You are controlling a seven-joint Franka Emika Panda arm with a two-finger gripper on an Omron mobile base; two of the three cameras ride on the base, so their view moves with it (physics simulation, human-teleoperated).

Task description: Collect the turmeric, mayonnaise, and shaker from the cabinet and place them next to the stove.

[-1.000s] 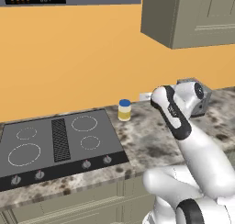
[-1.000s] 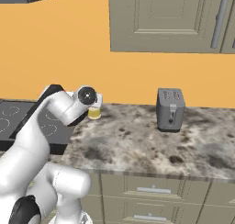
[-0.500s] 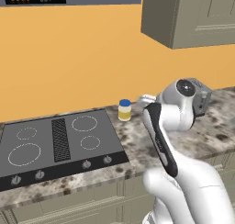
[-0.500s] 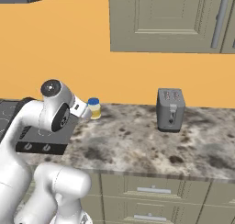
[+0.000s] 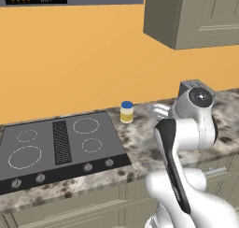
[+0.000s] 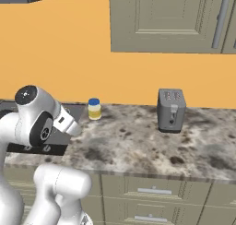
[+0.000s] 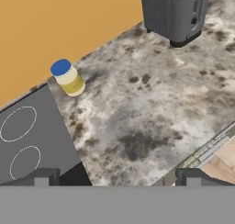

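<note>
Pincer (image 7: 114,177) farther back from mayonnaise (image 7: 68,77)

A wide stretch of bare surface (image 6: 138,145) is lying open between the mayonnaise (image 6: 94,109) and the toaster (image 6: 171,110), giving a tool room to pass. The mayonnaise is standing just beside the stove (image 5: 56,143), near the orange wall (image 5: 84,54). The cabinet (image 6: 170,21) is hanging overhead, limiting headroom close to the wall above the toaster.
</note>
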